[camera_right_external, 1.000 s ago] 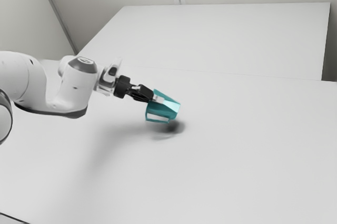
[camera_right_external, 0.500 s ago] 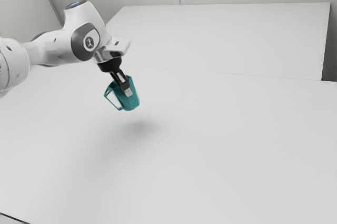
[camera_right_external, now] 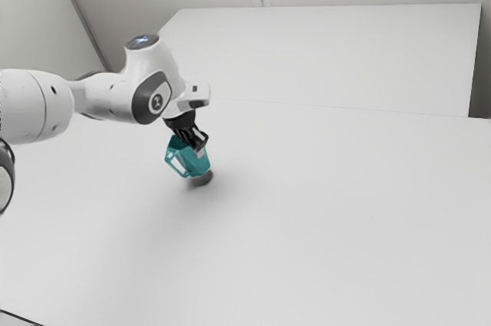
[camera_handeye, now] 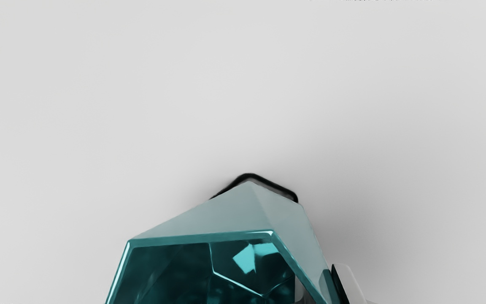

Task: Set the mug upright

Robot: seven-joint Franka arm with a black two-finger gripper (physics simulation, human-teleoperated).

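There is one teal mug, one robot arm, one black gripper and one table.

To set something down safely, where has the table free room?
Free: the table between mug and the exterior view's right edge, and from mug toward its bottom edge. Crowded: around mug and gripper, and leftward under the arm.

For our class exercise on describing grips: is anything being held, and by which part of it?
The gripper holds the teal mug by its side wall, near the open rim, with one finger against the outside.
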